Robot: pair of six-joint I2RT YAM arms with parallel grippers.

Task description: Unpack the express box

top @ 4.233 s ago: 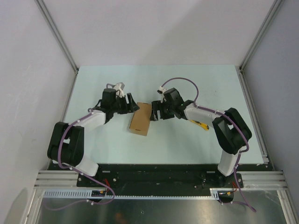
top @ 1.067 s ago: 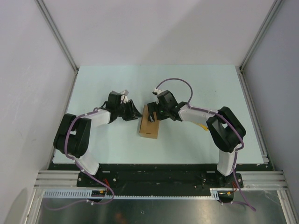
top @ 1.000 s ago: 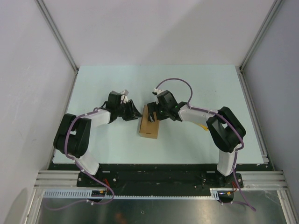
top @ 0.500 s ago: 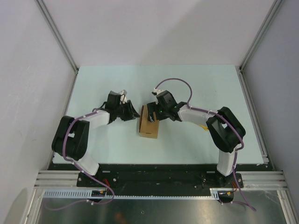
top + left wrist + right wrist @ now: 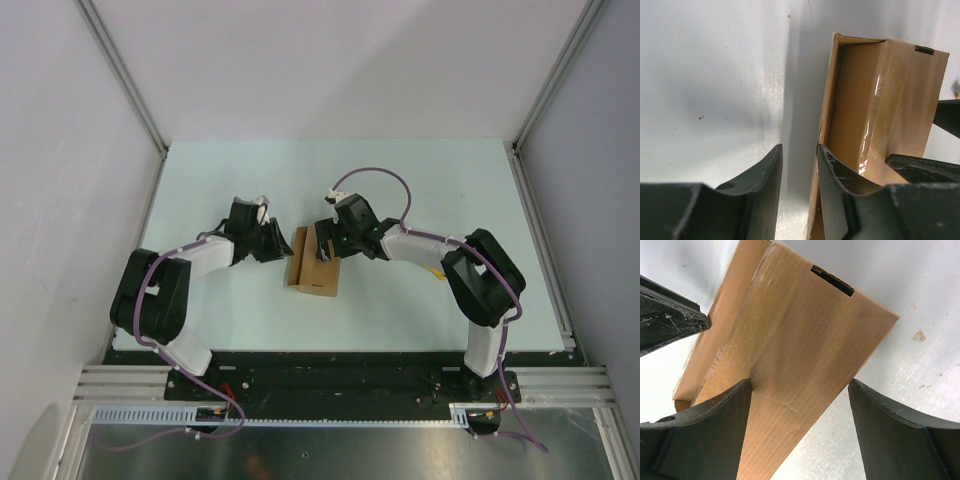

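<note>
express box [image 5: 318, 268] long axis near-far, open flap twd left gripper [image 5: 281, 245]

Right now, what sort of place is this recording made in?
Probably a lab robot work cell: a pale table boxed in by plain white walls on aluminium framing, a left arm and right arm bolted at its near edge, the express box between them.

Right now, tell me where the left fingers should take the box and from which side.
Probably the lifted flap on the left side of the express box, approached from the left. It stands ajar from the body, a thin edge with a gap behind for one of the left fingers. The right gripper is open over the far end, leaving that side free.
</note>
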